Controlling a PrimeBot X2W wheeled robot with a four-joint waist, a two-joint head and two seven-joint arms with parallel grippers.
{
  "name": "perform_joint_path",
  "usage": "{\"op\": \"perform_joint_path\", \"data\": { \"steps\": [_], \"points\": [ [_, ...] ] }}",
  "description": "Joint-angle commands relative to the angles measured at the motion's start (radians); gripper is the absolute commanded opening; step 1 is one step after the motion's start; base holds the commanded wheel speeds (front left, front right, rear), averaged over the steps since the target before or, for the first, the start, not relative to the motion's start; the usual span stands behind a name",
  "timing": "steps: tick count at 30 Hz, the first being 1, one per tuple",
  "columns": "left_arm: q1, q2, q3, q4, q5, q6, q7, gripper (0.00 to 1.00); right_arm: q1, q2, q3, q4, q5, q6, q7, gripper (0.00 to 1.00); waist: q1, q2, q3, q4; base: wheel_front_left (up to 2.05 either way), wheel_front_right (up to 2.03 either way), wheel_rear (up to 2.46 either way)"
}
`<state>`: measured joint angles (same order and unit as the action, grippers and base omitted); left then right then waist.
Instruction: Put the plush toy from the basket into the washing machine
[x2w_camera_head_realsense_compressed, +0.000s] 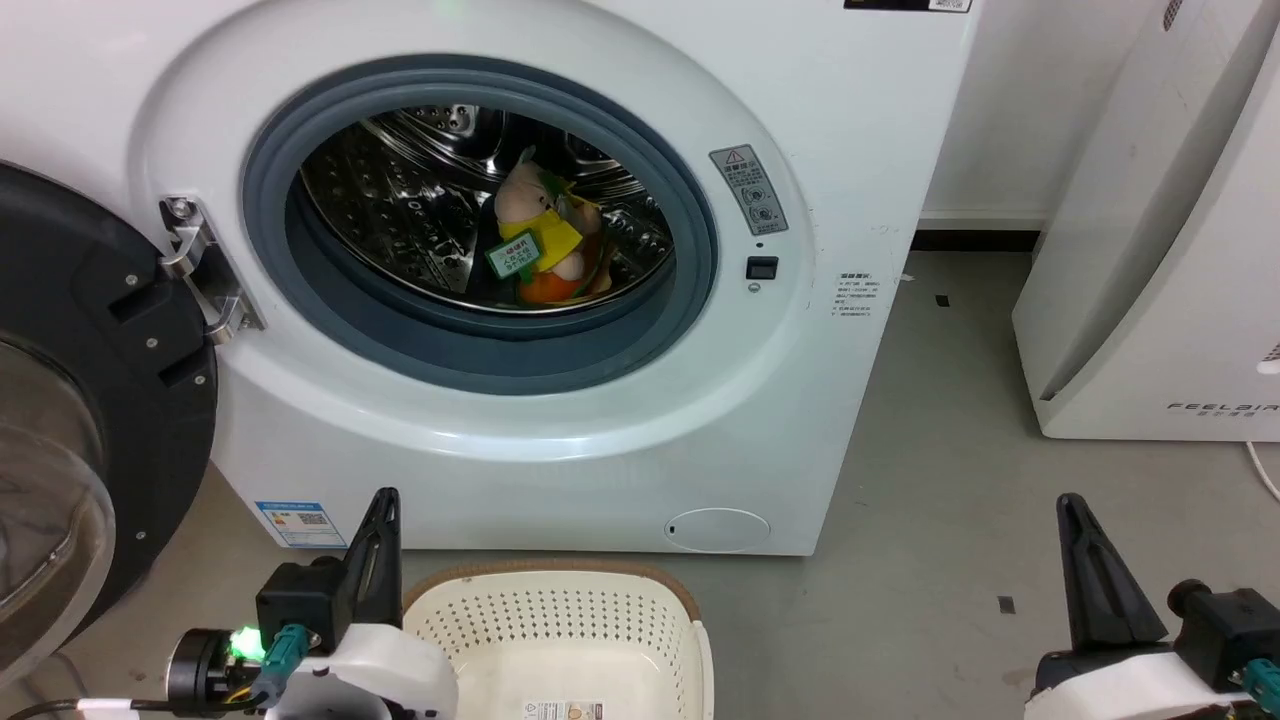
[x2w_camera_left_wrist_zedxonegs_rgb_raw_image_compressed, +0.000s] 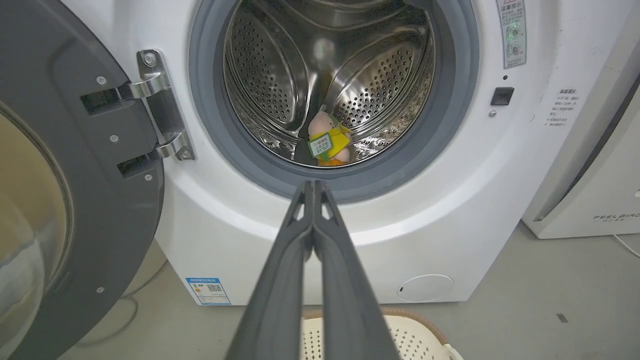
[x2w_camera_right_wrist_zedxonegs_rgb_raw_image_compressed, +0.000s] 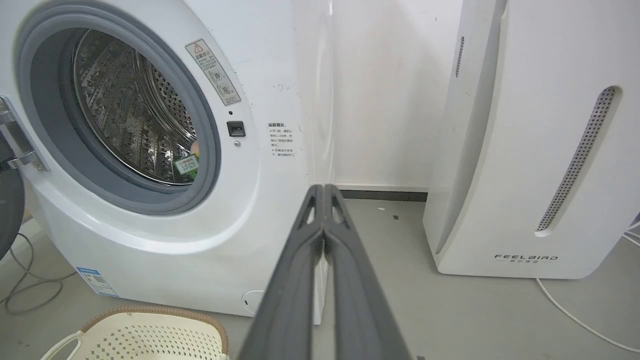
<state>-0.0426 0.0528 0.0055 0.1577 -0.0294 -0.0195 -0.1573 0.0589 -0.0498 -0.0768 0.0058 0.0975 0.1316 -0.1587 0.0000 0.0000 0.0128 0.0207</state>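
Nearest, the left gripper (x2w_camera_left_wrist_zedxonegs_rgb_raw_image_compressed: 313, 186) and right gripper (x2w_camera_right_wrist_zedxonegs_rgb_raw_image_compressed: 323, 188) each hold their fingers pressed together on nothing, either side of the cream perforated basket (x2w_camera_head_realsense_compressed: 560, 578), and beyond, the pink plush toy (x2w_camera_head_realsense_compressed: 540, 240) lies inside the open washing machine (x2w_camera_head_realsense_compressed: 800, 400) drum.

Open washing machine (x2w_camera_head_realsense_compressed: 560, 440) mouth, door (x2w_camera_head_realsense_compressed: 90, 330) aside.

Basket (x2w_camera_head_realsense_compressed: 560, 612), washing machine (x2w_camera_head_realsense_compressed: 520, 480) on floor (x2w_camera_head_realsense_compressed: 930, 520)
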Motion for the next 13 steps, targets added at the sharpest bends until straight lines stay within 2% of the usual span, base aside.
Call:
{"op": "perform_joint_path", "data": {
  "steps": [1,13],
  "points": [
    [0.012,0.000,-0.002,-0.009,0.005,0.005,0.006,0.00,-0.014,0.000,0.004,-0.002,-0.003,0.000,0.006,0.00,0.0000,0.0000,0.000,0.000,0.00,0.00,0.00],
    [0.017,-0.001,-0.002,-0.033,0.009,0.008,0.030,0.00,-0.021,0.000,0.015,-0.002,-0.018,0.000,0.031,0.00,0.0000,0.0000,-0.002,-0.003,0.00,0.00,0.00]
  ]
}}
